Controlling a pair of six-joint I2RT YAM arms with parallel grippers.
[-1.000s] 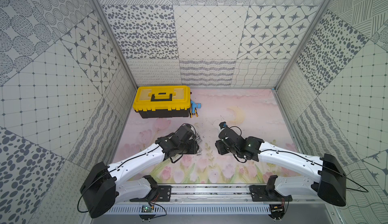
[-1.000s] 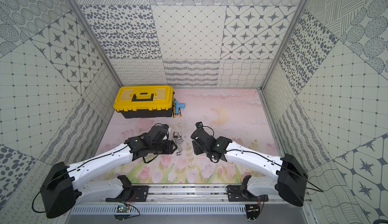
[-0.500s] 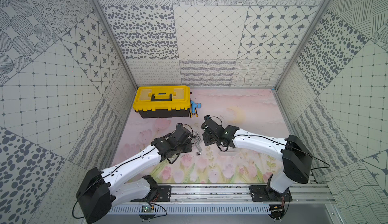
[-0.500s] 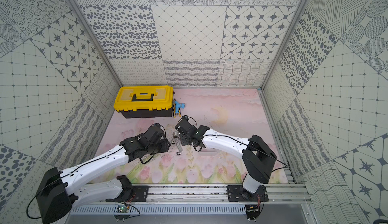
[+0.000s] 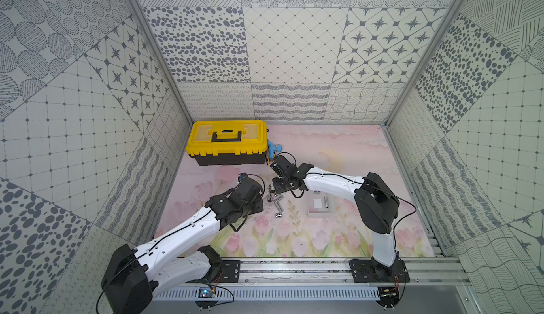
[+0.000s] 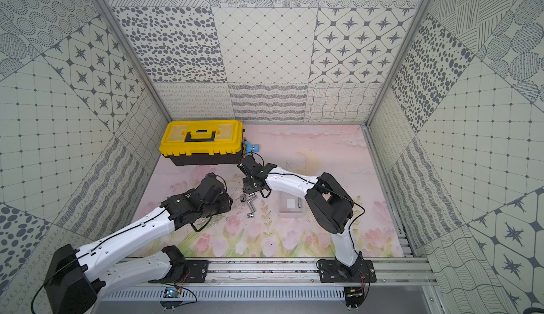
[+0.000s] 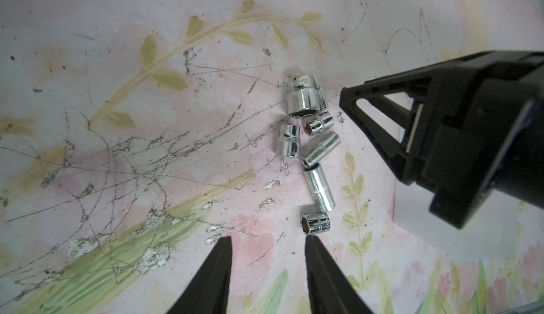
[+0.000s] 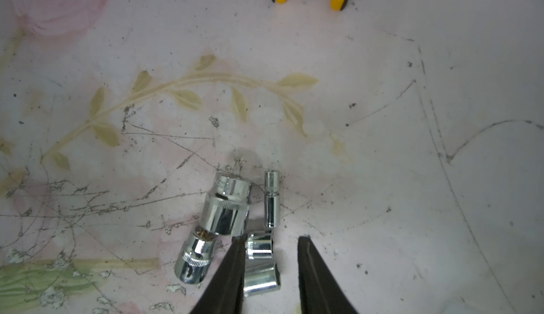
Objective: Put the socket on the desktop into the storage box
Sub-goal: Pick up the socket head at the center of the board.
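Pink floral worktop (image 5: pixel 338 156), patterned walls. In both top views the storage box (image 5: pixel 320 208) sits near the right fingers (image 5: pixel 276 189), with loose sockets (image 5: pixel 273 201) right under them. Left wrist: left fingers (image 7: pixel 216 277) apart and empty, small socket (image 7: pixel 315 223) just off one tip. Right wrist: fingers parted, still above the sockets (image 8: pixel 259 249), touching none, not clamped.

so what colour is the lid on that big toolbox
The toolbox lid is yellow, clearest in a top view.
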